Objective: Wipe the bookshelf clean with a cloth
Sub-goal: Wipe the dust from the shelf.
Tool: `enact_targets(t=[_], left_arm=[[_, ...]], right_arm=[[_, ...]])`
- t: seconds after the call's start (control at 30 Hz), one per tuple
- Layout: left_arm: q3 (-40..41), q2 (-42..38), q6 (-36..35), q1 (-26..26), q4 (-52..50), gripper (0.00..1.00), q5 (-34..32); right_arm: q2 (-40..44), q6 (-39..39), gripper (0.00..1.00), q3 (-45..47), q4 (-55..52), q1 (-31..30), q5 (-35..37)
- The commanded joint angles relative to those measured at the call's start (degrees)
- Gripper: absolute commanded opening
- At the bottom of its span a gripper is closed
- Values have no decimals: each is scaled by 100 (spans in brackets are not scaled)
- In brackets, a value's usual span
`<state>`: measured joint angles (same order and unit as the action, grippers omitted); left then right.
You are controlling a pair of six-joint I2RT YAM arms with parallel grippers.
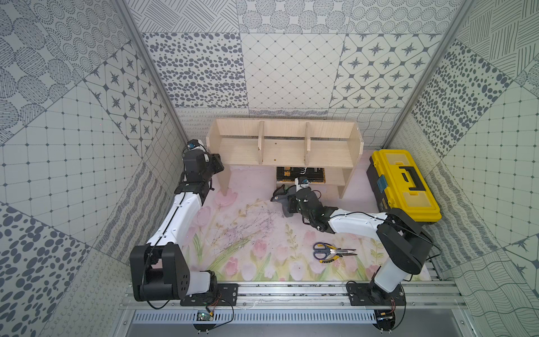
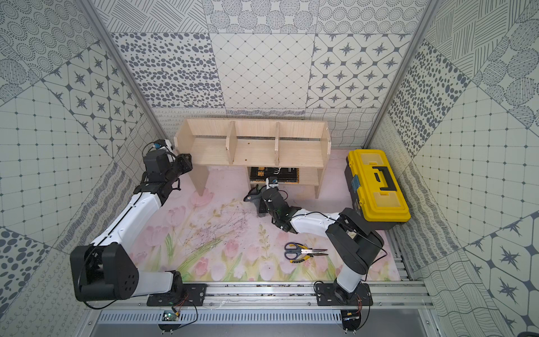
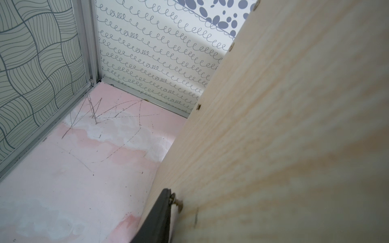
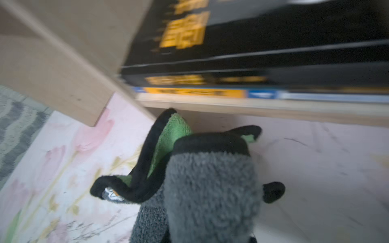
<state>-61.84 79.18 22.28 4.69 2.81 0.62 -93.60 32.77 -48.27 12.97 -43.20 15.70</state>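
The pale wood bookshelf (image 1: 285, 151) (image 2: 253, 151) stands against the back wall in both top views. My left gripper (image 1: 217, 163) (image 2: 186, 162) is at its left side panel (image 3: 294, 126). One dark finger (image 3: 160, 218) lies flat against that panel's face; the other finger is hidden behind the wood. The cloth (image 1: 279, 195) (image 2: 251, 196), grey with a green inner face, hangs bunched from my right gripper (image 1: 287, 202), just above the mat in front of the lower shelf. In the right wrist view the cloth (image 4: 210, 189) covers the fingers entirely.
Black books (image 1: 300, 173) (image 4: 252, 52) lie on the lower shelf. A yellow and black toolbox (image 1: 405, 183) stands at the right wall. Scissors and pliers (image 1: 332, 251) lie on the flowered mat (image 1: 248, 233) in front of the right arm. The enclosure wall is close behind the left gripper.
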Motion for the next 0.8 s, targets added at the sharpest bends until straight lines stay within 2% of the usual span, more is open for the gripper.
enact_targets(t=[0.0, 0.17, 0.27, 0.33, 0.47, 0.53, 0.67, 0.77], left_arm=[[85, 0, 65, 17, 48, 0, -95], [85, 10, 92, 16, 51, 0, -57], [92, -5, 110, 16, 65, 0, -2], [109, -23, 94, 13, 86, 0, 17], [150, -59, 74, 8, 111, 0, 3], [180, -69, 83, 3, 141, 0, 36], [196, -47, 101, -7, 159, 0, 58], [232, -26, 84, -11, 175, 0, -5]], right_arm=[[977, -294, 0, 417, 65, 694, 233], [1908, -1040, 0, 995, -85, 1520, 372], [1850, -1432, 0, 798, -275, 1524, 153], [1661, -1452, 0, 636, -267, 1288, -52], [935, -1827, 0, 100, 253, 97, 435], [434, -1821, 0, -392, 397, -302, 427], [-537, -1694, 0, -1611, 209, -695, 468], [-775, -1516, 0, -1918, 46, -676, 507]])
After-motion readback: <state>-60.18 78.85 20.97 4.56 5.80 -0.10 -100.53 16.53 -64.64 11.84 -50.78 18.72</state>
